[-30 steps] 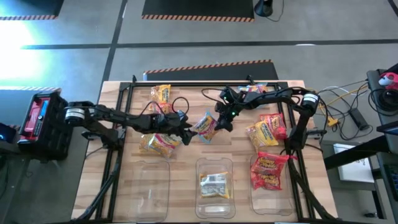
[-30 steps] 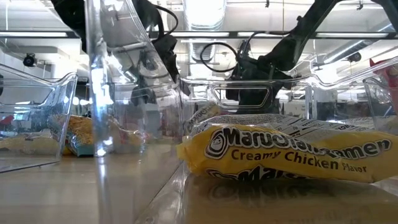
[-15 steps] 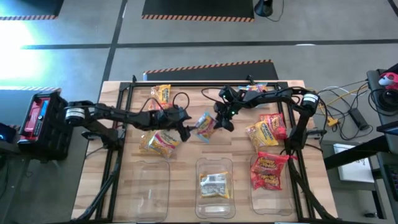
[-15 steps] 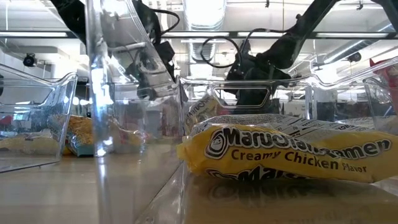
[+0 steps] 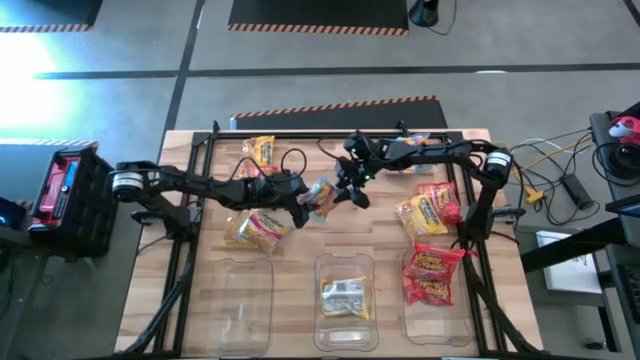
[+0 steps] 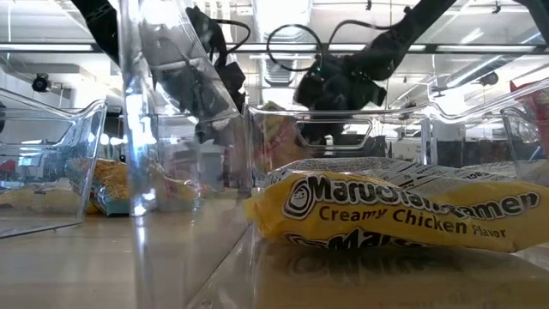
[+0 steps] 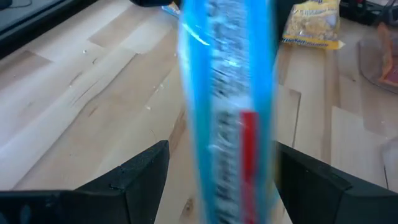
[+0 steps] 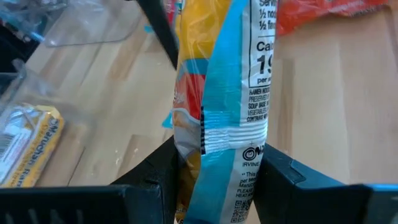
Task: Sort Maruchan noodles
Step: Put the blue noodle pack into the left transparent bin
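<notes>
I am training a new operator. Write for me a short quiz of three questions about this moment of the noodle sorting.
1. True or false: the right gripper holds the blue packet above the table.
2. What lies in the middle bin? A: a red packet. B: a yellow packet. C: nothing.
3. Fill in: the fingers of the left gripper, one on each side of the blue packet, are ____ (open or shut).

Key: 1 true; 2 B; 3 open.
</notes>
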You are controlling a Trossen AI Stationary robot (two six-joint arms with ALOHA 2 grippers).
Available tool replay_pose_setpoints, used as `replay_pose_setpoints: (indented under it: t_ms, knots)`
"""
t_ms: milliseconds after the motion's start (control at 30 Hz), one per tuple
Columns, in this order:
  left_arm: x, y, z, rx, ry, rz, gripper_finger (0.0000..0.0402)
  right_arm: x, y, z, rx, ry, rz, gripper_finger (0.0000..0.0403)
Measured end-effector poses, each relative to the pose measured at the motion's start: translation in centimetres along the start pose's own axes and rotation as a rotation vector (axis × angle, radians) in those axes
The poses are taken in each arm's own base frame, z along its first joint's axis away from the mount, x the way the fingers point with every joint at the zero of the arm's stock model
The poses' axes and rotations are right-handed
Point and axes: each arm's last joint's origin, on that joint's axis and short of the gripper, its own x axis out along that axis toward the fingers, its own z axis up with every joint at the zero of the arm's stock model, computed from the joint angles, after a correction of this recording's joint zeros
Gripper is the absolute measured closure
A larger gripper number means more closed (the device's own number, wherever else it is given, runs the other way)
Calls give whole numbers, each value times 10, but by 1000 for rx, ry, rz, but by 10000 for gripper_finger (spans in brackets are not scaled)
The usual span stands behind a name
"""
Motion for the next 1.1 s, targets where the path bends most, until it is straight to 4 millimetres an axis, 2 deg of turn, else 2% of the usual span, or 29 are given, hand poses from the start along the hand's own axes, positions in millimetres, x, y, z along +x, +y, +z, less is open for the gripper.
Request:
replay_pose_setpoints:
  t_ms: [200,333,700,833,1000,1100]
  knots:
    - [0,-1,0,-16,7,-48,149,2,7,14,-29,11,15,264]
    - [0,-2,-1,-44,23,-82,168,1,7,20,-42,-5,17,264]
    - [0,-6,-1,-79,48,-182,279,-7,13,23,76,122,60,263]
    - [-1,-6,1,-102,36,-193,313,-12,16,29,106,147,67,251]
    - [-1,-8,5,-139,5,-233,317,-18,19,38,130,173,79,223]
    - [-1,-9,5,-157,8,-251,317,-29,23,45,181,227,91,208]
